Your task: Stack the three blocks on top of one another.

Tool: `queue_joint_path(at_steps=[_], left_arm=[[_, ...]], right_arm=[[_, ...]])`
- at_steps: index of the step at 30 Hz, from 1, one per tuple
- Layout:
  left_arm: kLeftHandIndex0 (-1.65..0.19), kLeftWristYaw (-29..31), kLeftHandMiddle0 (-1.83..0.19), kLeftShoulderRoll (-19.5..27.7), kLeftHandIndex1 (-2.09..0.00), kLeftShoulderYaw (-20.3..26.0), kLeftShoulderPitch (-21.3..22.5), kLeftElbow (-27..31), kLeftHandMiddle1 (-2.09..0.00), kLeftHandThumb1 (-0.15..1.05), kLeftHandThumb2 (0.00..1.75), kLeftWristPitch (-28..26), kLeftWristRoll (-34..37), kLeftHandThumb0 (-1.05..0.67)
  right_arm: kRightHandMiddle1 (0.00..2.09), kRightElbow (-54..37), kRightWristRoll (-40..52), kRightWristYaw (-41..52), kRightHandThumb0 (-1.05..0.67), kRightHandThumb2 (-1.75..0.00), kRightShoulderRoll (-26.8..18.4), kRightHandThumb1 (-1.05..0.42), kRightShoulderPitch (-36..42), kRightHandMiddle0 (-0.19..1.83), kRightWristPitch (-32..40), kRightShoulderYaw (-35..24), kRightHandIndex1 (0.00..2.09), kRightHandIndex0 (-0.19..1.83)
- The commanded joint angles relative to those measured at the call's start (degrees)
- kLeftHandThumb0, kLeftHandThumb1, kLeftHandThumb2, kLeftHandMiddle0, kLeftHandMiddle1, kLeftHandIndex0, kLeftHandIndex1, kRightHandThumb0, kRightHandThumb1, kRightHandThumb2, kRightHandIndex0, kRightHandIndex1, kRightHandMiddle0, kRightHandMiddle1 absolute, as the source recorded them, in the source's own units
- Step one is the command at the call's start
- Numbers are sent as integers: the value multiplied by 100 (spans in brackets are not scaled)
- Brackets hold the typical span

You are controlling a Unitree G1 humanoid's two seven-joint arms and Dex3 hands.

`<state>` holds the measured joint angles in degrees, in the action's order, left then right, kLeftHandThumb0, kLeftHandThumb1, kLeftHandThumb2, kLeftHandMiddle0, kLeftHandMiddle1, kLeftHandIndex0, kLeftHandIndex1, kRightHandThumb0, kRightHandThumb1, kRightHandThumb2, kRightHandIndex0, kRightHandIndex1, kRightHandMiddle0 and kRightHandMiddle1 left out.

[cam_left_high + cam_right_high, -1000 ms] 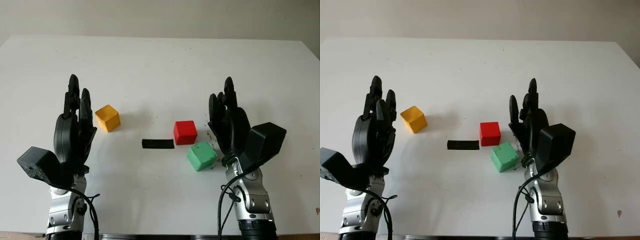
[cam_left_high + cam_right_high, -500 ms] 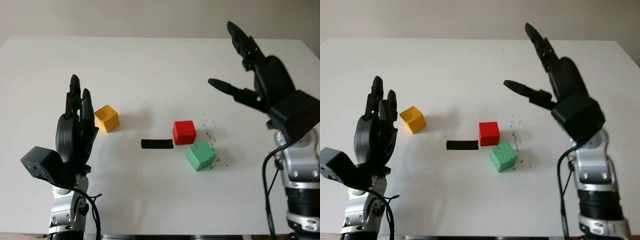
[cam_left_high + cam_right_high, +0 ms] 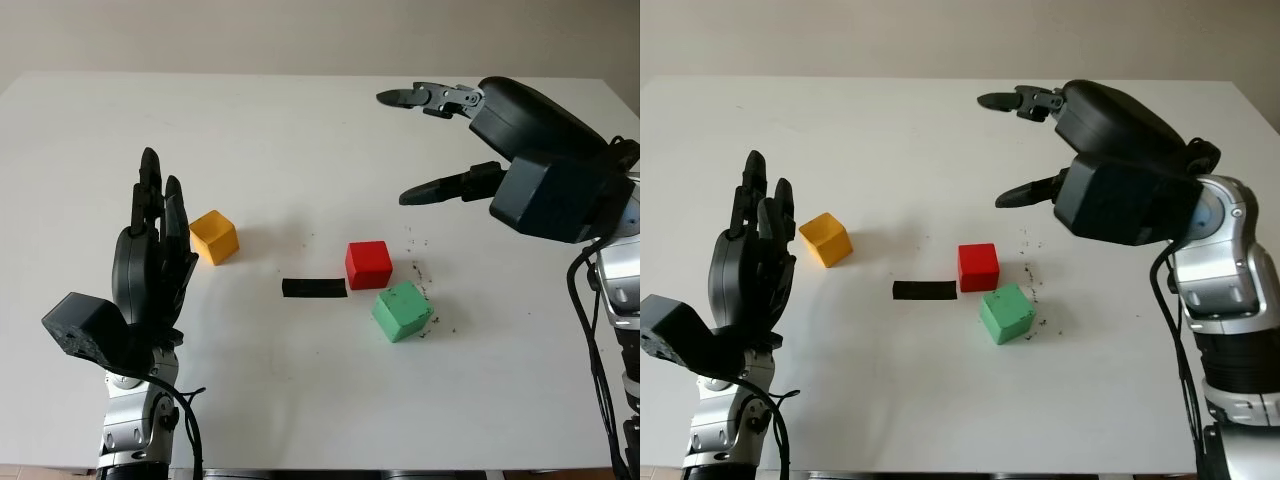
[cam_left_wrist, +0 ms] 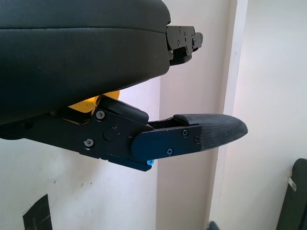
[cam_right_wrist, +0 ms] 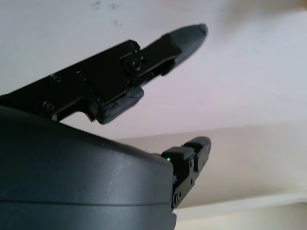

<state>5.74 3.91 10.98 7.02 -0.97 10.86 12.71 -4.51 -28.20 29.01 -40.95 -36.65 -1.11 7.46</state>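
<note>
Three blocks lie apart on the white table (image 3: 300, 140). The yellow block (image 3: 215, 236) is at the left. Near the middle sits the red block (image 3: 369, 264), and the green block (image 3: 403, 311) is just in front of it to the right, tilted. My right hand (image 3: 425, 140) is open, raised high above the table behind and to the right of the red block, holding nothing. My left hand (image 3: 152, 225) is open and upright at the front left, beside the yellow block, a sliver of which (image 4: 81, 106) shows behind the left palm.
A short strip of black tape (image 3: 315, 288) lies on the table left of the red block. Dark specks (image 3: 425, 275) are scattered around the green block. The table's back edge meets a pale wall (image 3: 300, 35).
My right hand has risen from beside the green block and turned over, its fingers now pointing left above the table's far right. The blocks and left hand stay put.
</note>
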Motion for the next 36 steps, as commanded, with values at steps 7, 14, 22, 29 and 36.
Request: queue_joint_path(at_steps=[7,14,22,29,36], left_arm=[[8,-41,7,-29,-5,-37,-65,111,-5,105,52,-8,-41,-76],[8,-128,7,-80,-5,-77,-76,162,-5,105,51,-42,-103,-76],[8,-141,8,-92,-5,-105,-96,203,-5,105,51,-56,-65,-76],[9,-165,8,-89,-5,-121,-102,234,-5,105,51,-89,-98,-76],[9,-172,8,-88,-5,-129,-119,276,-5,105,52,-120,-96,-75]], right_arm=[[12,-139,-829,161,-75,-6,-140,-90,-110,44,-469,503,6,19],[11,-215,-1006,261,-76,-6,-127,-91,-2,46,-808,698,5,18],[10,-182,-926,366,-76,-7,-114,-95,256,45,-1082,733,3,13],[9,-66,-897,190,-77,-6,33,-97,450,43,-1186,765,4,13],[10,291,-1177,-281,-77,-6,171,-100,517,42,-1396,869,5,14]])
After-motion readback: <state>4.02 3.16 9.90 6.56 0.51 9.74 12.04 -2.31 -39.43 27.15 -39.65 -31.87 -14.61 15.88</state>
